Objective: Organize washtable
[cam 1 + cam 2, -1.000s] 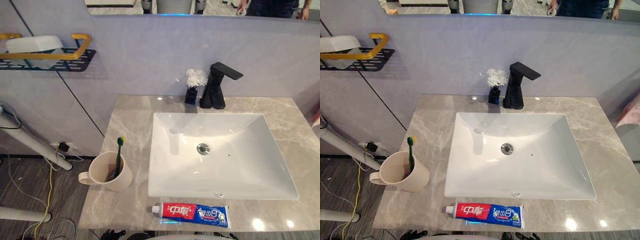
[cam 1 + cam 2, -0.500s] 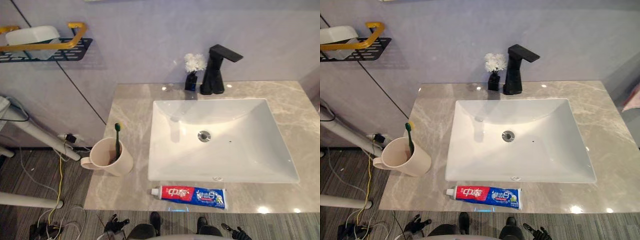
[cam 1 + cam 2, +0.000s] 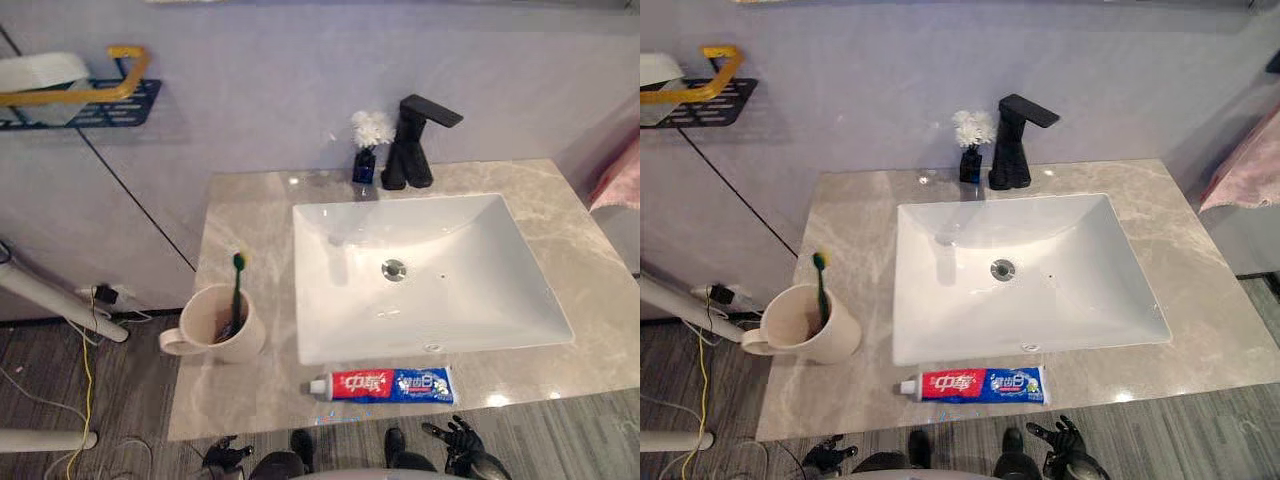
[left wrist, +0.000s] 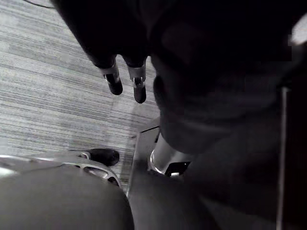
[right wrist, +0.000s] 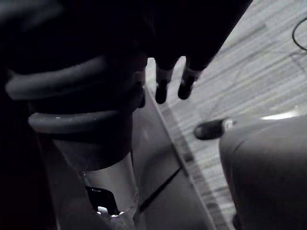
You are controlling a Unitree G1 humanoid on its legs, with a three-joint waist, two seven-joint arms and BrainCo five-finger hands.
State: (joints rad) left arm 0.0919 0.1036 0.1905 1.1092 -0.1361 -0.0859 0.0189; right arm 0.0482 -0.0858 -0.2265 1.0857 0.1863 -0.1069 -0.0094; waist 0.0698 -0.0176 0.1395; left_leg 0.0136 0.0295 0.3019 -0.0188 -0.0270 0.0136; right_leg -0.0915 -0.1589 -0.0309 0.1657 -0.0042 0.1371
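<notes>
From my seat, sweeping left to right. A black wall shelf (image 3: 118, 108) with a yellow rail hangs at 10 o'clock from the sink, with a white container (image 3: 40, 70) on it (can't tell what it is). My left hand (image 3: 228, 453) hangs low at 7 o'clock, off the front edge of the countertop (image 3: 250, 230) and over the floor (image 4: 48, 96). In its wrist view the fingers (image 4: 115, 82) point straight down, relaxed, with nothing in them.

A beige cup (image 3: 215, 325) stands on the countertop at 8 o'clock from the sink (image 3: 450, 300), with its handle towards the outer edge. A toothbrush (image 3: 237, 290) with a green handle stands in it, green end up, leaning a little. The toothpaste tube (image 3: 382, 383) lies flat at 6 o'clock, just beside the sink's front rim, with its white cap pointing to 9 o'clock. The drain (image 3: 394, 268) sits mid-basin. At 12 o'clock a small dark vase (image 3: 366, 160) of white flowers stands just beside the black faucet (image 3: 415, 140).

My right hand (image 3: 458, 440) hangs at 5 o'clock below the counter edge, fingers spread loose and holding nothing. A pink cloth (image 3: 615, 175) shows at 3 o'clock, past the counter's end.
</notes>
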